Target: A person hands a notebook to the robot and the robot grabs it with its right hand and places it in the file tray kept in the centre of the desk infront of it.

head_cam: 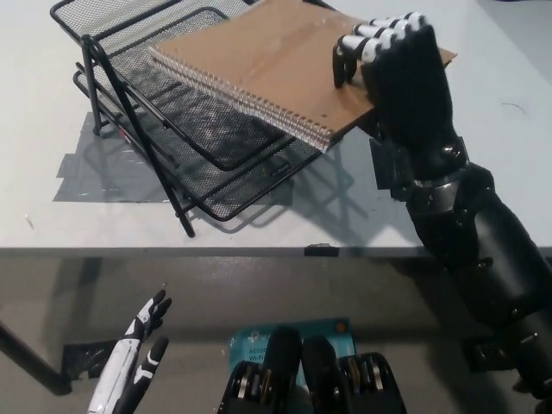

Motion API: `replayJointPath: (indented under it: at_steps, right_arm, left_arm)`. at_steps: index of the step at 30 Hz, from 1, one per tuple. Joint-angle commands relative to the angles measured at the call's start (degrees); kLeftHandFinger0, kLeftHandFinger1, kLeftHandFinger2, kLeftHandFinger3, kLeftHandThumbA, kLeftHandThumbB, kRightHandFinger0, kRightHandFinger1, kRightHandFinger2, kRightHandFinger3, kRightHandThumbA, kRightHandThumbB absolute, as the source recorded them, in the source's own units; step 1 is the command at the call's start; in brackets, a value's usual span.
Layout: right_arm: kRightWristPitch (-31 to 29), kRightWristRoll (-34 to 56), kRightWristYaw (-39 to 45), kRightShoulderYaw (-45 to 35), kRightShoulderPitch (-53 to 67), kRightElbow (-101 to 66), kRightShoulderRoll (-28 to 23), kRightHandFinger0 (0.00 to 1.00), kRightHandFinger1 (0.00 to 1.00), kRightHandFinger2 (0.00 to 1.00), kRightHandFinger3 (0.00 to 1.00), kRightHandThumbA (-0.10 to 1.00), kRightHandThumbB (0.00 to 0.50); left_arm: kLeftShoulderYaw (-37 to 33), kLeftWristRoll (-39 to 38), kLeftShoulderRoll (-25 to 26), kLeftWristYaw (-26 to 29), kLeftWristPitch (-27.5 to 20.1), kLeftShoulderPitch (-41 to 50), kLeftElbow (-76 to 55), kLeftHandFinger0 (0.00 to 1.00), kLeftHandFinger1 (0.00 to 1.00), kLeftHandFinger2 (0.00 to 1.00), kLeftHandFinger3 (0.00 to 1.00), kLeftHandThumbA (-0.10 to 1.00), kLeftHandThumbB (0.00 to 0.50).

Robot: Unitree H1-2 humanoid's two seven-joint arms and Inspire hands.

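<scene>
A brown spiral-bound notebook (276,65) hangs flat over the black wire-mesh file tray (185,142), its coil edge facing the tray's front. My black right hand (392,65) is shut on the notebook's right edge, fingers curled over the cover. The notebook covers the tray's upper tier at the right and seems just above its rim. My white left hand (134,362) rests low at the lower left, below the desk edge, fingers apart and holding nothing.
The tray stands on a white desk (259,228) over grey tape patches (95,177). A black square plate (392,168) lies right of the tray, partly hidden by my right arm. The desk's front edge runs across the picture's middle.
</scene>
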Motion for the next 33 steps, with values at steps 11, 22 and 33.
replayJointPath:
  at_steps: [11,22,33]
  right_arm:
    - [-1.52,-3.39,-8.02,1.27,-3.89,0.96,0.77,0.0,0.0,0.22,0.25,0.8,0.0]
    - [-1.01,-2.67,-11.89,0.18,-7.49,3.58,4.11,0.0,0.0,0.18,0.21,0.77,0.0]
    - [0.59,-2.7,-16.27,0.08,-10.75,11.35,6.97,0.0,0.0,0.16,0.16,0.81,0.0]
  left_arm:
    - [-0.52,0.01,0.7,-0.46,-1.95,-0.39,-0.54,1.0,1.0,1.0,1.0,0.99,0.3]
    - [-1.01,0.83,1.29,-0.57,-2.83,-0.35,-0.62,1.0,1.0,1.0,1.0,1.0,0.267]
    - [-1.3,1.6,1.29,-0.14,-2.2,-0.02,-1.46,1.0,1.0,1.0,1.0,1.0,0.266]
